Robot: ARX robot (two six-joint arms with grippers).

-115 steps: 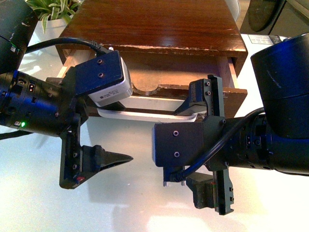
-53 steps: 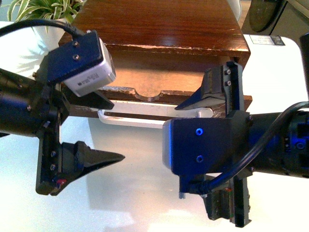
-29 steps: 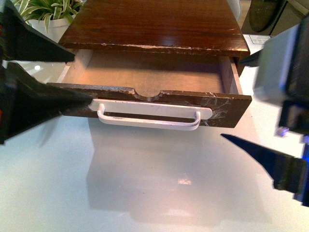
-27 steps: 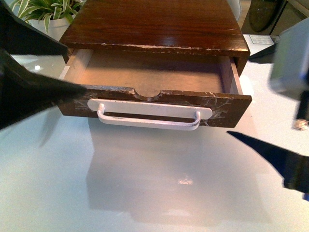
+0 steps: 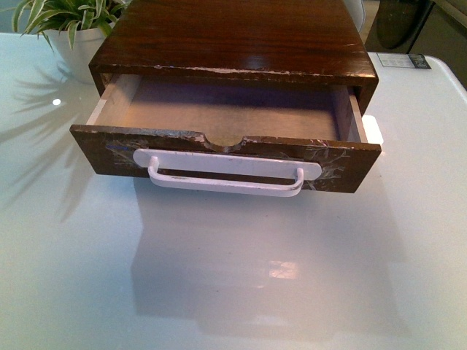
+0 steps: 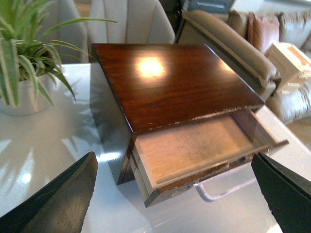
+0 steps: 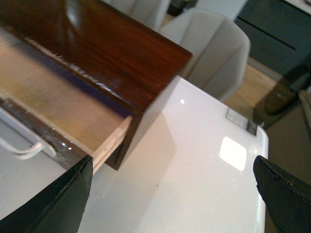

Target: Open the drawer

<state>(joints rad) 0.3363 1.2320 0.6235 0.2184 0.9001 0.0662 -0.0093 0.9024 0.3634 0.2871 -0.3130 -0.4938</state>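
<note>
Withdrawing from front view, baring glossy white table (image 5: 219, 292) before open, wide dark-brown wooden drawer (image 5: 226, 117).
Holding left gripper (image 6: 172, 160) and right gripper (image 7: 172, 160) spread wide, released.

1. Front view: bright, even daylight, sharp throughout. The glossy white table (image 5: 219, 306) shows a small glare patch before the drawer (image 5: 226, 157), and a broad soft shadow lies there too.
2. Leaf shadows from the potted plant (image 5: 66, 18) streak the table's left side. The cabinet top (image 5: 233, 36) has a dull sheen.
3. Left wrist view: slightly soft, with a blown-out hotspot on the cabinet top. The left gripper (image 6: 167, 196) fingertips (image 6: 58, 199) are near-black silhouettes.
4. Right wrist view: a bright square reflection on the table and a hazy background. The right gripper (image 7: 170, 194) fingertips (image 7: 58, 204) are dark.
</note>
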